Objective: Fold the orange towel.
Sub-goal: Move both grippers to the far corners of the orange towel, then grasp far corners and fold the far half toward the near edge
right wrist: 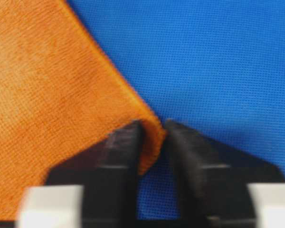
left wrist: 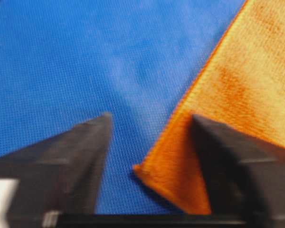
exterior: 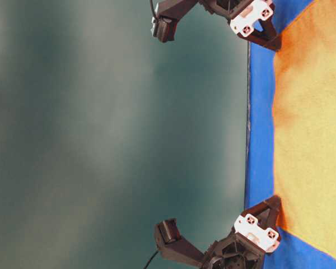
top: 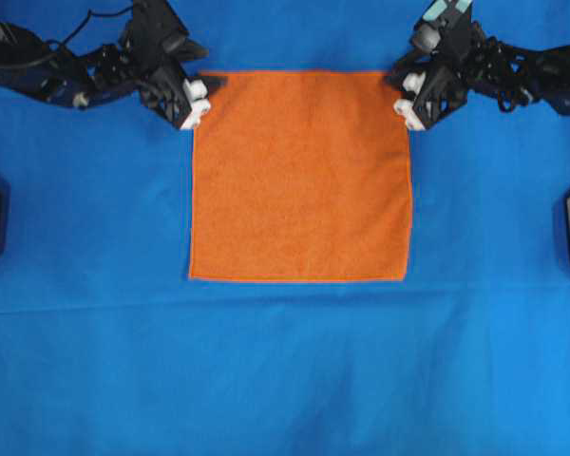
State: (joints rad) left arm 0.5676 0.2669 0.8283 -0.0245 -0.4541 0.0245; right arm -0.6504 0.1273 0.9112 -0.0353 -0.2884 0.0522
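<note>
Right wrist view: right gripper (right wrist: 152,137) pinches the square orange terry towel's (top: 299,176) corner; left wrist view: left gripper (left wrist: 149,137) gapes astride its corner. Close left fully before lifting evenly.

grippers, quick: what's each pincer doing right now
Left pincer: open, jaws straddling a corner of the orange towel, not yet clamped.
Right pincer: closed on the towel's other far corner.

Bright, even light with faint shadows; wrist views blur close up, and the table-level background is defocused.
</note>
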